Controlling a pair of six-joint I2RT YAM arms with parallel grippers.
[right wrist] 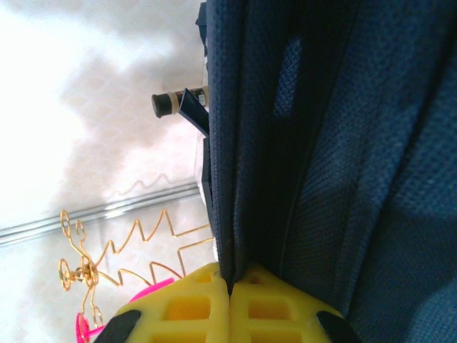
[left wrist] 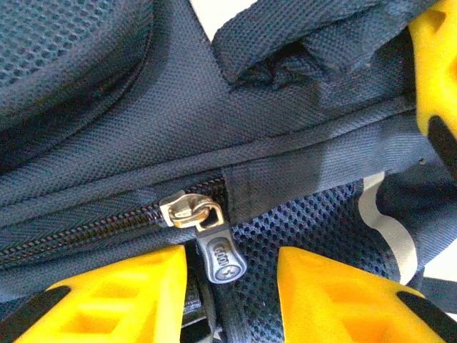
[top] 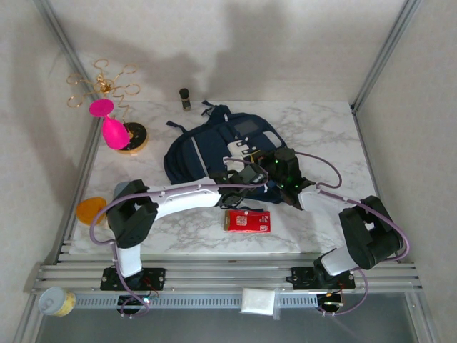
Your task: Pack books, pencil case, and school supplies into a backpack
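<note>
The left gripper (left wrist: 232, 286) has two yellow plastic fingers (left wrist: 114, 300) with square holes in them. They stand partly apart and hold nothing. A small dark zip pull (left wrist: 221, 256) hangs in the gap, closer to the left finger. Just past the pull sits a shiny metal slider (left wrist: 187, 212). The zip teeth running off to the left of the hand are shut together.

All of this belongs to the backpack (top: 207, 146), which lies flat on the marble table (top: 321, 136) under both hands. It is big and soft, made of dark blue woven cloth with bumpy mesh parts and a pale stripe. What is inside it is hidden.

The right gripper (right wrist: 230, 286) is just to the right of the left one. Its yellow fingers are pressed tight together, and they pinch a thin fold of the blue cloth.

Far past this hand stands a small dark bottle (right wrist: 175, 102) with a round cap. To the left of the hand is a curly gold wire ornament (right wrist: 121, 250).

Behind both hands, on the near side of the table, lies a flat red rectangle (top: 246, 220) with a white label.
</note>
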